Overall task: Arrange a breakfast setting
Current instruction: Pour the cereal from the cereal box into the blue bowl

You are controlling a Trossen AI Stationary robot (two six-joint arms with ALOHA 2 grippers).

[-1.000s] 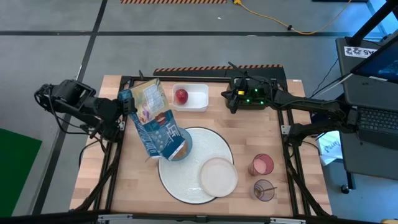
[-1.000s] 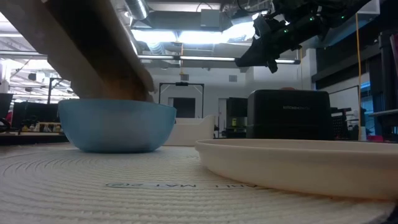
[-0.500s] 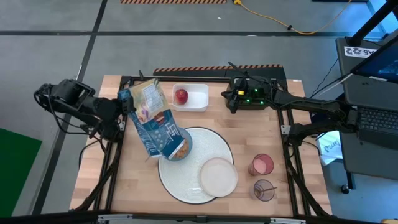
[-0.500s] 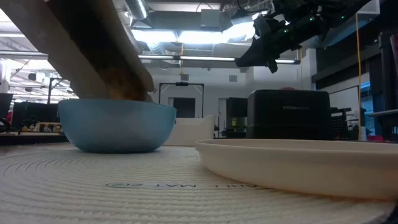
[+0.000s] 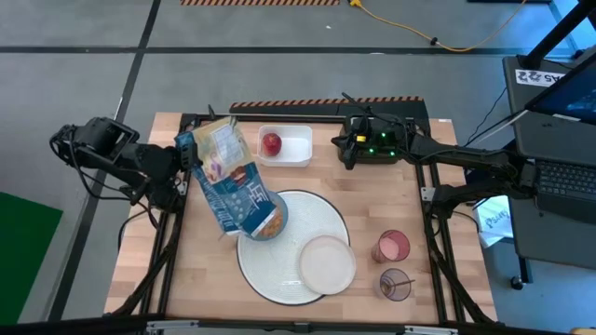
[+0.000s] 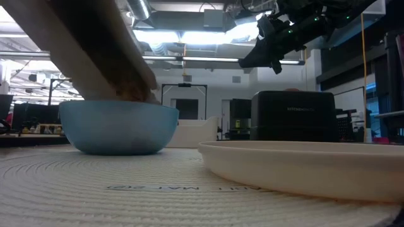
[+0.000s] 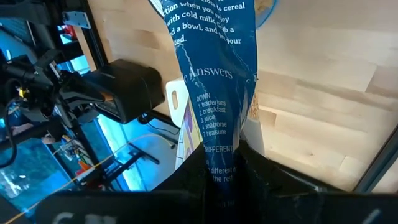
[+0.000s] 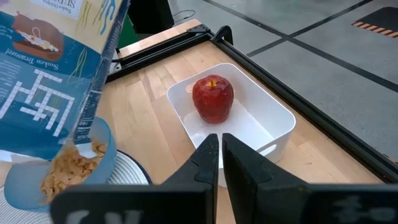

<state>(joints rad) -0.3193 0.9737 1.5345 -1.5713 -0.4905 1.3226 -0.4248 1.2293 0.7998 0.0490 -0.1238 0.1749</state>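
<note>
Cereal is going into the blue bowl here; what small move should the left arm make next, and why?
Probably tip the cereal box back upright. The left gripper holds it tilted over the blue bowl, and tan cereal already lies piled inside, so more pouring risks spilling. The right gripper waits to the right of the white tub.

Bare wood along the lower left of the table [image 5: 200, 270] and at centre right, between mat [image 5: 321, 219] and toaster [image 5: 372, 141]. Blocked upper left by tilted cereal box [image 5: 228, 181] over bowl [image 5: 270, 223]; tumblers [image 5: 391, 247] crowd lower right.
</note>
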